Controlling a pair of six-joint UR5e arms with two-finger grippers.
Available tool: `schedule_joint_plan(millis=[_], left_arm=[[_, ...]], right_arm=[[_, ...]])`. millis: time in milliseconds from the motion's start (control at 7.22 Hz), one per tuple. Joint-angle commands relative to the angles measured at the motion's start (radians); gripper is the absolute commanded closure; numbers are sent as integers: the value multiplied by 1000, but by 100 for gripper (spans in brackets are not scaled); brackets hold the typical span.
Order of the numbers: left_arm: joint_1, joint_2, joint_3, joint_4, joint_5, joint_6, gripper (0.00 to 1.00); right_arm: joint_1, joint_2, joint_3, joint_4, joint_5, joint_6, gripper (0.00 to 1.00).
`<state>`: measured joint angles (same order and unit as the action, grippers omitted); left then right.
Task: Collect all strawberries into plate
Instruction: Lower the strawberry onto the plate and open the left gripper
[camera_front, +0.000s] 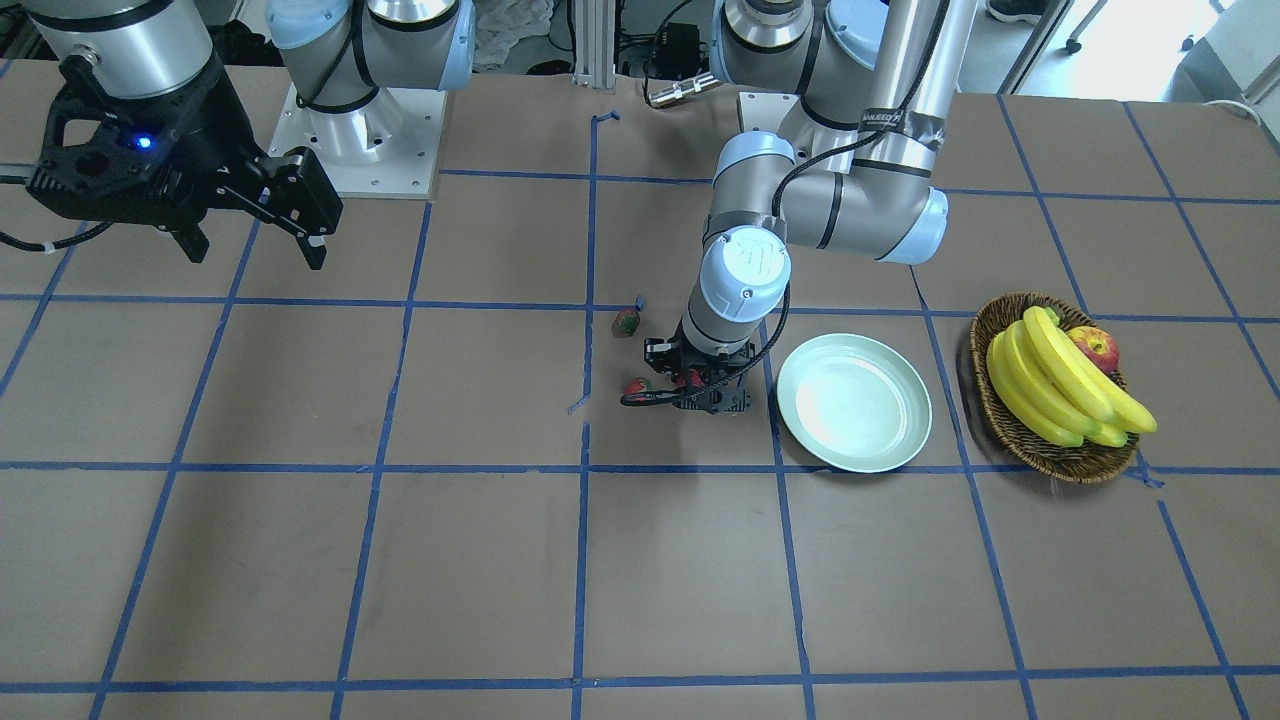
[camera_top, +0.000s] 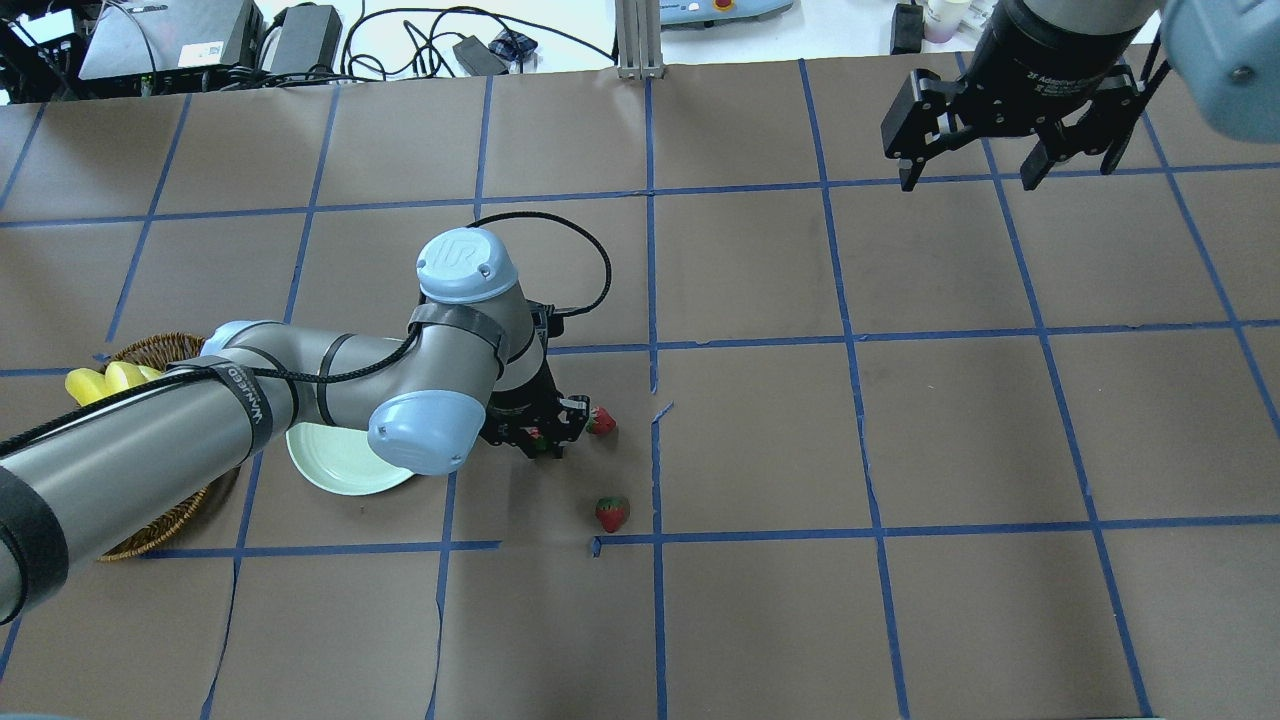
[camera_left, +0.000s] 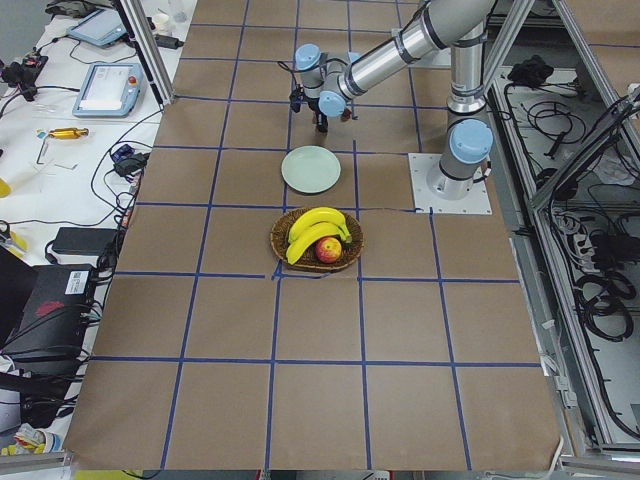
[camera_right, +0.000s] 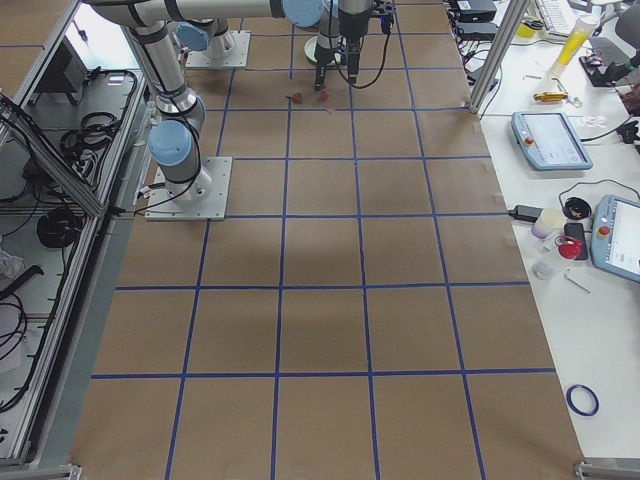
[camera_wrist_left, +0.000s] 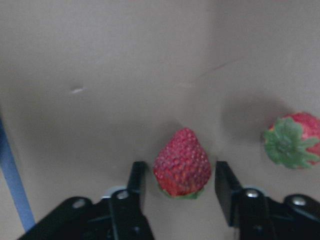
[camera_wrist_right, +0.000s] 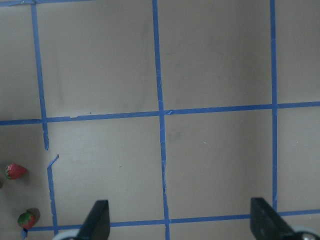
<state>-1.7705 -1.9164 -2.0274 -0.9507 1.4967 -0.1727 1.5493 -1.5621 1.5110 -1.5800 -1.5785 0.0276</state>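
Note:
My left gripper is low on the table, open, with its fingers on either side of one strawberry, a gap showing on each side. A second strawberry lies just beside it, also seen overhead. The third strawberry lies apart, nearer the robot's side. The pale mint-green plate is empty, just beside the left gripper, and is partly hidden by the left arm overhead. My right gripper is open and empty, raised far from the berries.
A brown wicker basket holding bananas and a red-yellow apple stands beyond the plate, away from the berries. Blue tape lines grid the brown table. The left arm's wrist overhangs the plate overhead.

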Motion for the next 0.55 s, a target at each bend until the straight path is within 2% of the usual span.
schedule_joint_plan(millis=[0,138,415], left_arm=[[6,20,83,-41,72,66,100],[28,45,134,-156,85,111,100],[186,106,177,-406,157,134,98]], right_arm=[[0,0,0,0,0,0,0],[0,0,0,0,0,0,0],[2,0,0,0,0,2,0]])
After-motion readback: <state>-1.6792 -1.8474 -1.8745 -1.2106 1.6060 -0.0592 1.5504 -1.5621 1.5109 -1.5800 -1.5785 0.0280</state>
